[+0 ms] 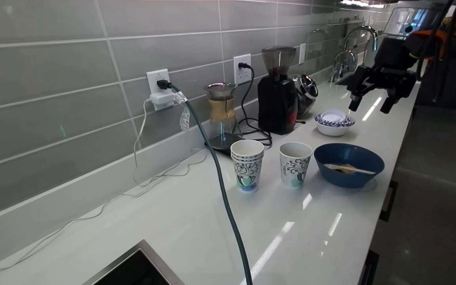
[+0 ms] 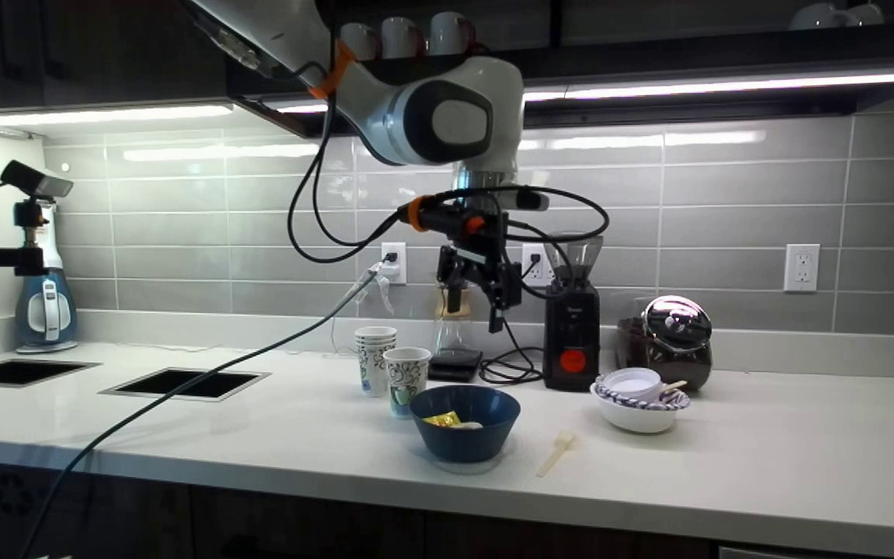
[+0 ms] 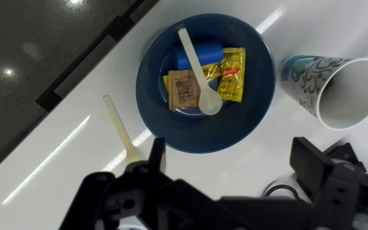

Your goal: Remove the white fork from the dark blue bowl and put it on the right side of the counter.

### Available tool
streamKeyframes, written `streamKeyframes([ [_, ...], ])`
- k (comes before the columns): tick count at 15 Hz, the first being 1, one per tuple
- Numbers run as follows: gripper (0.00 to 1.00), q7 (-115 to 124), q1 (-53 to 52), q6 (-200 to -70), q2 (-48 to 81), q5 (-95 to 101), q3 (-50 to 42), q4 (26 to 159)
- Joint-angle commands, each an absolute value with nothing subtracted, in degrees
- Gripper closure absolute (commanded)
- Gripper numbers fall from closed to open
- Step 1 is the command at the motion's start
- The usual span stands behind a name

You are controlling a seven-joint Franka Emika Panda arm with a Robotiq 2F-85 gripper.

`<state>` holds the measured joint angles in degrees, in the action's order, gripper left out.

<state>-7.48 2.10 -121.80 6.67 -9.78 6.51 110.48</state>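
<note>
The white fork (image 2: 556,454) lies on the white counter (image 2: 788,458), just right of the dark blue bowl (image 2: 466,444) in an exterior view. In the wrist view the fork (image 3: 116,121) is beside the bowl (image 3: 251,119), its head partly hidden by a finger. The fork is not visible in the exterior view where the bowl (image 1: 346,181) holds a pale spoon. That spoon (image 3: 197,70) lies across packets and a blue item inside the bowl. My gripper (image 3: 230,148) is open and empty, raised above the counter. It also shows in both exterior views (image 1: 370,106) (image 2: 476,310).
A paper cup (image 2: 407,380) and a cup stack (image 2: 374,361) stand left of the bowl. A white bowl (image 2: 637,419) with a patterned dish is to the right. A black grinder (image 2: 571,341) and glass carafe (image 2: 455,330) stand behind. A cable (image 1: 228,202) crosses the counter.
</note>
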Motion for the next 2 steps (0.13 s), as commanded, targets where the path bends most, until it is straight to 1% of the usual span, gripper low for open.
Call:
streamKeyframes([
  [1,0.00,-7.5,0.4,-121.5,5.8,-9.9,5.2,111.0],
  [2,0.00,-7.5,0.2,-121.5,5.3,-9.9,5.2,111.5],
])
